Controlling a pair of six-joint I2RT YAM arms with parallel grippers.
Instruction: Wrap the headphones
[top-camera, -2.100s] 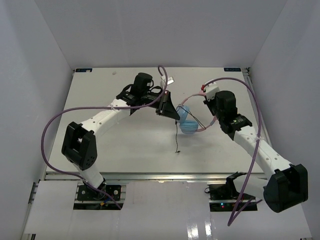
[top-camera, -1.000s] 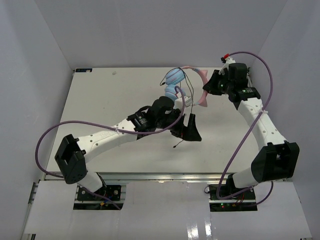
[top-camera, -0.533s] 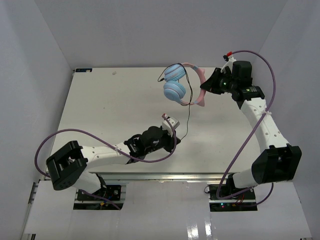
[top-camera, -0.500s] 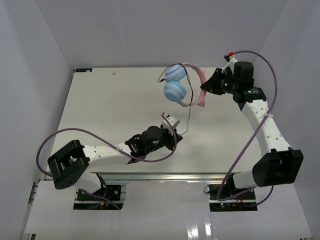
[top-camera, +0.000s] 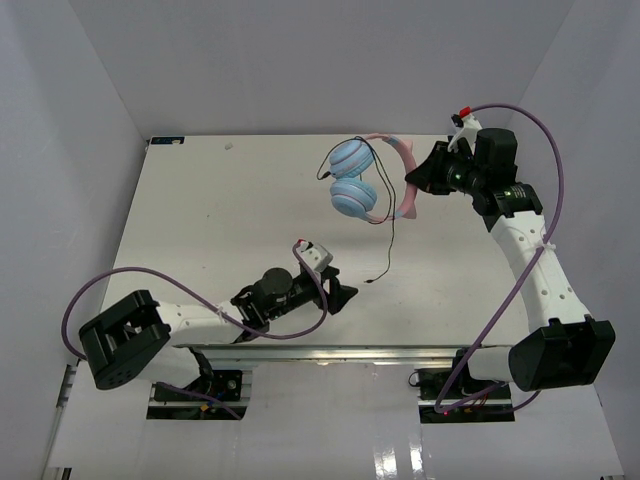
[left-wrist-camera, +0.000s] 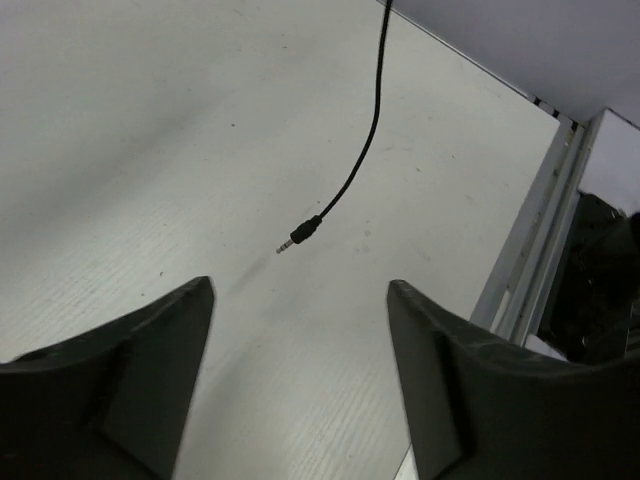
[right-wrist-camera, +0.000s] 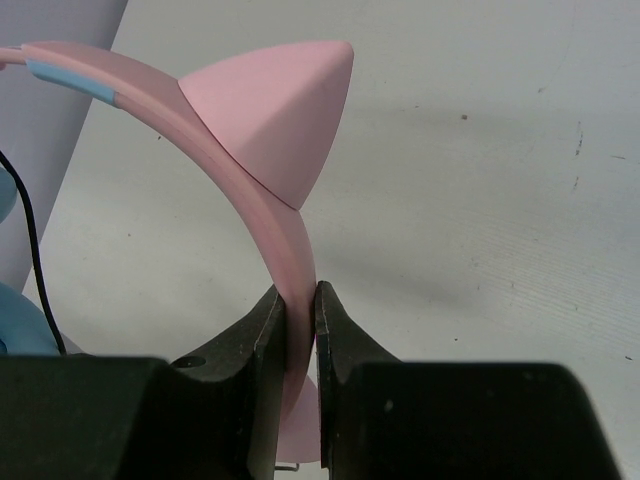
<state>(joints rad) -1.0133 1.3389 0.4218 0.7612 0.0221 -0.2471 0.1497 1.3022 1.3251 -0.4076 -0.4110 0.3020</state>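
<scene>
the right gripper (right-wrist-camera: 297, 300) is pinched tight on the pink headband (right-wrist-camera: 262, 205), just below one pink ear (right-wrist-camera: 275, 110). it holds the headphones (top-camera: 352, 180) clear above the table (top-camera: 220, 220) at about one o'clock in the overhead view. the two light-blue ear cups (top-camera: 351, 158) hang side by side at nine o'clock from that grip, one towards the back wall and one nearer the arms. the thin black cord (top-camera: 391, 232) drops from them towards five o'clock and ends in a small plug (left-wrist-camera: 305, 232), loose just over or on the surface; the pictures do not settle which.

the left gripper (left-wrist-camera: 300, 290) sits low near the table's front edge at six o'clock. its fingers are spread wide with nothing between them, and the plug lies ahead at twelve o'clock in its wrist view.

the set looks light. the plastic band is likely stiff but springy and smooth, so a narrow pinch could let it swivel under the weight of the cups. the cord is limp and thin, apt to slip or swing away. the plug end looks the best place to take hold for winding, with the band as the anchor. a hard tug could strain the cord where it enters the cup.
</scene>
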